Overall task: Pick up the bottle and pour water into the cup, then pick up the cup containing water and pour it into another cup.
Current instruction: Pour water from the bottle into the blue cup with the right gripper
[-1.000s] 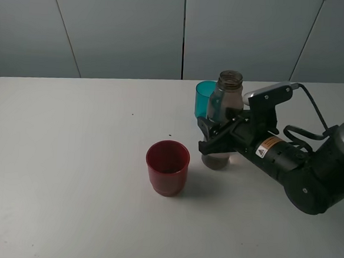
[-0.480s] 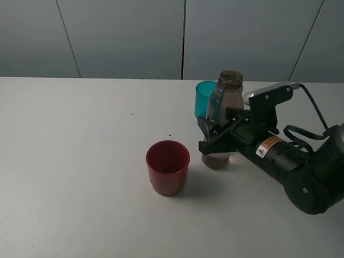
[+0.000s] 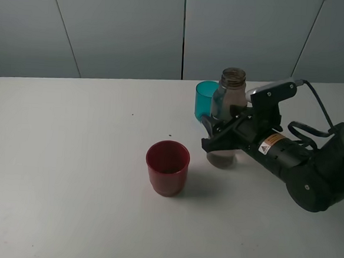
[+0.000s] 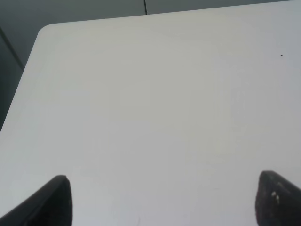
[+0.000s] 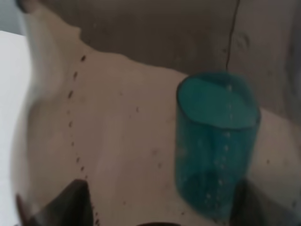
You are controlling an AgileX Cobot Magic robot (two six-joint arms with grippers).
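Bottle (image 3: 228, 100) in right gripper (image 3: 212, 135), arm label (image 3: 266, 147) illegible

On the white table (image 3: 69, 157) the right gripper (image 3: 220, 136) is closed around the middle of the bottle (image 3: 227, 100), which stands upright (its neck has no cap). The cup (image 3: 204, 97) is just behind the bottle, partly hidden by it. Another cup (image 3: 167, 167), the red one, stands alone in front and to the left, a little apart from the bottle.
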